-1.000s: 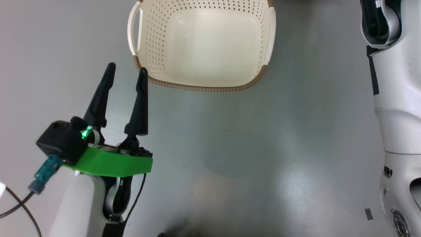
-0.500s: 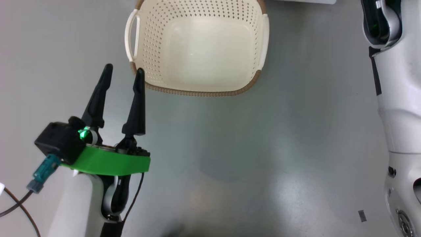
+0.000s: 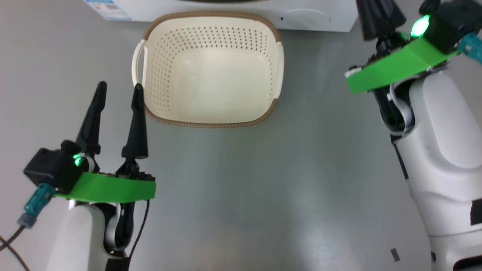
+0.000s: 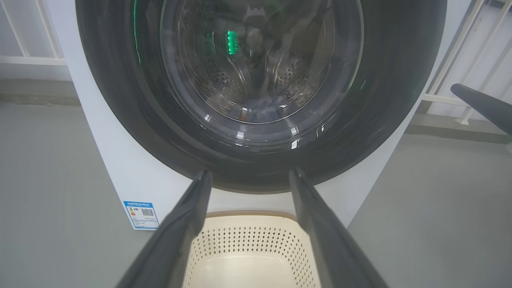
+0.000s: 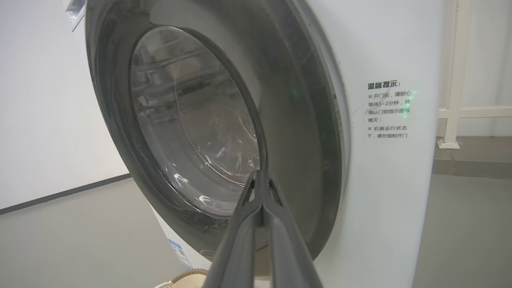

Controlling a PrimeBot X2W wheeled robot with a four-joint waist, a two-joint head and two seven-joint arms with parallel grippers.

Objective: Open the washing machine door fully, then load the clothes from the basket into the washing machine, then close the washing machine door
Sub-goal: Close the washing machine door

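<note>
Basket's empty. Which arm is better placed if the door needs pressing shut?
Right, likely: the right end effector, shut, points at the washing machine door; the left end effector hangs open beside the basket.

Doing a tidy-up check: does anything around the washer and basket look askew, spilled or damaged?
Nothing stands out. The basket stands upright and empty before the washing machine, whose door looks flush shut with its glass intact.
</note>
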